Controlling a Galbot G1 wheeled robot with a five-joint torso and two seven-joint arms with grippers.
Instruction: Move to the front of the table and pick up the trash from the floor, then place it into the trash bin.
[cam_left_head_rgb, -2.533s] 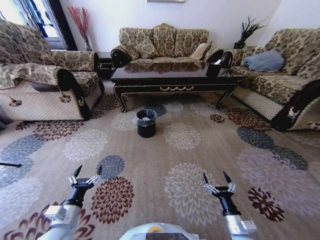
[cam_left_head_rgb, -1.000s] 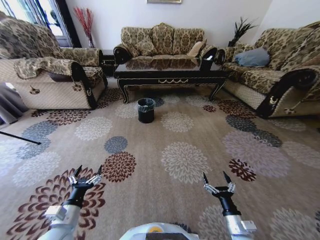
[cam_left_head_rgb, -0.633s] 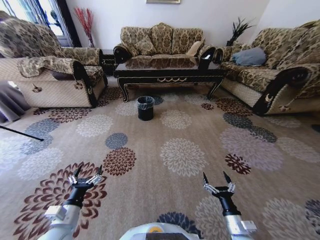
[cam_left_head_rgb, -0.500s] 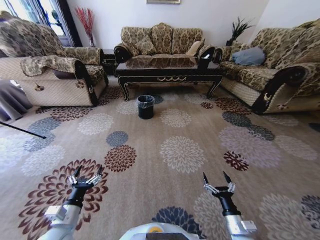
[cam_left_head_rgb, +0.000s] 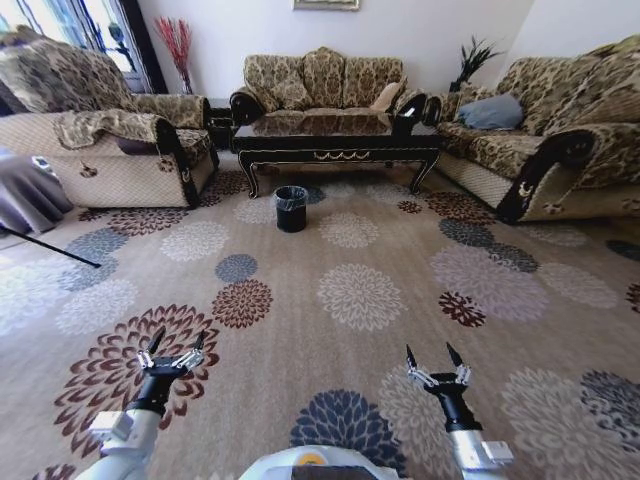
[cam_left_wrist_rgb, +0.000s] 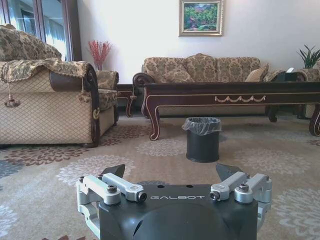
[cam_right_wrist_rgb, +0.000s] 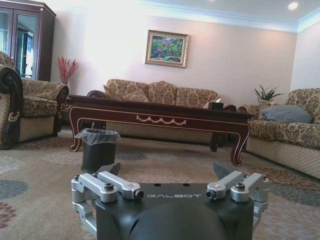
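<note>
I'm well back from the table (cam_left_head_rgb: 335, 140); head cam has the trash bin (cam_left_head_rgb: 291, 208) on the carpet (cam_left_head_rgb: 400, 270) just in front of it, left of centre. Both arms low, fwd: left gripper (cam_left_head_rgb: 171, 342) and right gripper (cam_left_head_rgb: 435, 357) spread wide, empty. Wrist cams add the wall painting (cam_left_wrist_rgb: 201, 18). Can't make out any trash.
</note>
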